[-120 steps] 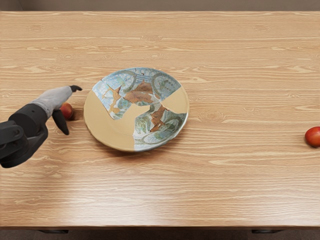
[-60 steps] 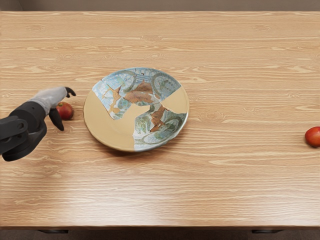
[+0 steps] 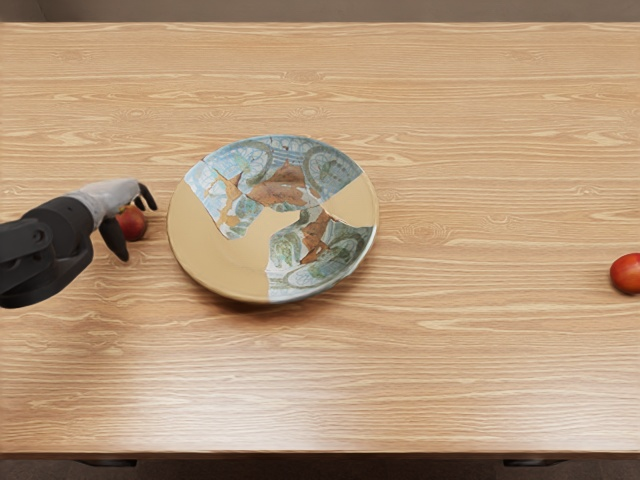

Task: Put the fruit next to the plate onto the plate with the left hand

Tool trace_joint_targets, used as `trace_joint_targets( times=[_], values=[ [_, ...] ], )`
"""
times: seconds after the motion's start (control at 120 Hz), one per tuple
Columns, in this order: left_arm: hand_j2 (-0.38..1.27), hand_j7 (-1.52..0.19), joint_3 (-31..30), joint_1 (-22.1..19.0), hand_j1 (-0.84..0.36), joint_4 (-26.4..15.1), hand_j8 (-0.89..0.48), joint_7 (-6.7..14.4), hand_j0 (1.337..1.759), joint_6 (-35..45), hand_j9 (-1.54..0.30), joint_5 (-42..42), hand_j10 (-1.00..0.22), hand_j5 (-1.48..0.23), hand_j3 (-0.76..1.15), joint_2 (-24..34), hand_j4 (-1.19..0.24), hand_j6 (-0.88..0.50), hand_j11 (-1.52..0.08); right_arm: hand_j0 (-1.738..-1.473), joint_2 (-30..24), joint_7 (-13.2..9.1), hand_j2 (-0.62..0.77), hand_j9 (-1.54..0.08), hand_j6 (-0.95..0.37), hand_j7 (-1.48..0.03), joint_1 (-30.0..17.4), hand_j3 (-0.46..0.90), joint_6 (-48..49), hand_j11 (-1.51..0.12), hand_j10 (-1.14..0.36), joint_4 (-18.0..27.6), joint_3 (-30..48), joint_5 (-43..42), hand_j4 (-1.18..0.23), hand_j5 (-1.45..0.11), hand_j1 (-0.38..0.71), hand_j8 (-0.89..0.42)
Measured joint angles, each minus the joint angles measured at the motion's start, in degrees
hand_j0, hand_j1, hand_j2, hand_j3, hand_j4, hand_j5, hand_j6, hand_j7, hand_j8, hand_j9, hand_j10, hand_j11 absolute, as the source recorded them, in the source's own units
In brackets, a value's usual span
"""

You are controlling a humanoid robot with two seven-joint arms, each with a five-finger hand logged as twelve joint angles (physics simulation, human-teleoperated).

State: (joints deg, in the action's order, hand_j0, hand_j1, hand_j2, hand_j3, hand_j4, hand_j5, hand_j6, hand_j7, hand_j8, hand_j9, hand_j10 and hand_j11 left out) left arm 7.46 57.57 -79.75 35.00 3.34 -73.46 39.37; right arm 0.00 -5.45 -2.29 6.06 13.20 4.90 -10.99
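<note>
At the far left, the left hand is seen at the end of a dark forearm, still open at the small red fruit: the fingers are reached out past its top and the thumb is held apart from them at its near side. The fruit is rested on the wooden surface, just beside the left rim of the patterned plate, not on it. A second red fruit is found well apart, at the right edge
</note>
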Motion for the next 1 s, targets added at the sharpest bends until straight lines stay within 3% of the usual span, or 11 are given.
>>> trace_joint_targets(
  times=[0.425, 0.567, 0.575, 0.658, 0.833, 1.0],
  values=[
    [0.12, -0.65, 0.09, -0.18, -0.26, 0.47, -0.47, 0.0, 1.658, 0.02, -0.67, 0.83, -0.52, -0.64, 0.0, 0.0, -0.54, -0.55, -0.67, -1.658, 0.0, 0.0, 0.0, -0.02, -0.02, -0.02, 0.0, 0.0, 0.0, -0.02, -0.02, 0.0, 0.0, 0.0, -0.02, -0.02, -0.33, -0.02],
    [0.17, -0.7, 0.09, -0.34, -0.28, 0.76, -0.44, 0.05, 1.656, 0.66, -0.71, 1.09, -0.55, -0.69, 0.0, -0.42, -0.57, -0.55, -0.71, -1.658, 0.0, 0.0, 0.0, -0.02, -0.02, -0.02, 0.0, 0.0, 0.0, -0.02, -0.02, -0.01, 0.01, 0.0, -0.02, -0.02, -0.33, -0.02],
    [0.15, -0.7, 0.09, -0.35, -0.28, 0.87, -0.49, 0.08, 1.656, 0.65, -0.71, 0.98, -0.6, -0.7, 0.0, -0.82, -0.57, -0.55, -0.71, -1.658, 0.0, 0.0, 0.0, -0.02, -0.02, -0.02, 0.0, 0.0, 0.0, -0.02, -0.02, -0.01, 0.01, 0.0, -0.02, -0.02, -0.33, -0.02],
    [0.24, -0.71, -0.06, -0.35, -0.28, 1.82, -0.48, 0.04, 1.653, 0.93, -0.72, 0.84, -0.6, -0.7, 0.0, -1.58, -0.58, -0.58, -0.74, -1.658, 0.0, 0.0, 0.0, -0.02, -0.02, -0.02, 0.0, 0.0, 0.0, -0.02, -0.02, -0.01, -0.01, 0.0, -0.02, -0.02, -0.33, -0.02],
    [0.25, -0.73, -0.33, -0.44, -0.24, 2.74, -0.52, -0.03, 1.653, 1.08, -0.75, 1.22, -0.58, -0.73, 0.0, -1.58, -0.58, -0.58, -0.76, -1.658, 0.0, 0.0, 0.0, -0.02, -0.02, -0.02, 0.0, 0.0, 0.0, -0.02, -0.02, 0.0, 0.0, -0.01, -0.02, -0.02, -0.33, -0.02],
    [0.16, -0.73, -0.95, -0.4, -0.22, 3.71, -0.52, -0.04, 1.652, 1.0, -0.77, 1.14, -0.57, -0.73, 0.0, -1.67, -0.59, -0.59, -0.78, -1.658, 0.0, 0.0, 0.0, -0.02, -0.02, -0.02, 0.0, 0.0, 0.0, -0.02, -0.02, 0.01, 0.0, 0.0, -0.02, -0.02, -0.33, -0.02]
  ],
)
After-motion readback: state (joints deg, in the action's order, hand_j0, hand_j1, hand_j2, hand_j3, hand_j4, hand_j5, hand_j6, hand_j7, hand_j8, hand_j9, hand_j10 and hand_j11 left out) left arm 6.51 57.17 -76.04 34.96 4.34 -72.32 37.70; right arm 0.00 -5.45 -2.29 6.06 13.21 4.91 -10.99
